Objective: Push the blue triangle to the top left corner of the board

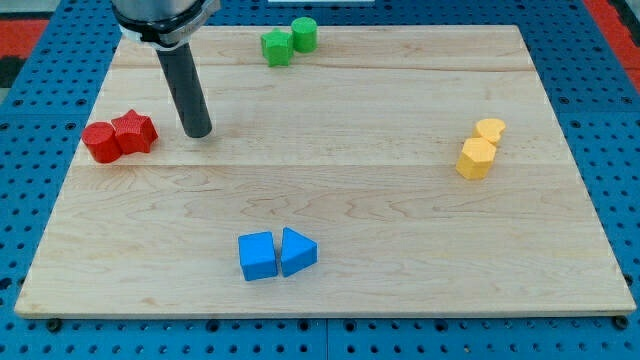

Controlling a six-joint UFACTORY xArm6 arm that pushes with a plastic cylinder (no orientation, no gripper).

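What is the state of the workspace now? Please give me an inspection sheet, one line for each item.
Surface: wooden board, pale, lying flat.
Job's things: blue triangle near the view's bottom, touching a blue cube on its left side; far from the top left corner.
Clutter: two red blocks at the view's left edge; two green blocks at the top; two yellow blocks at the right. Each pair sits close together.
Grippers: none; my tip rests just right of the red blocks, well above the blue pair.
Cables: nothing seen.
Surroundings: blue perforated base around the board.
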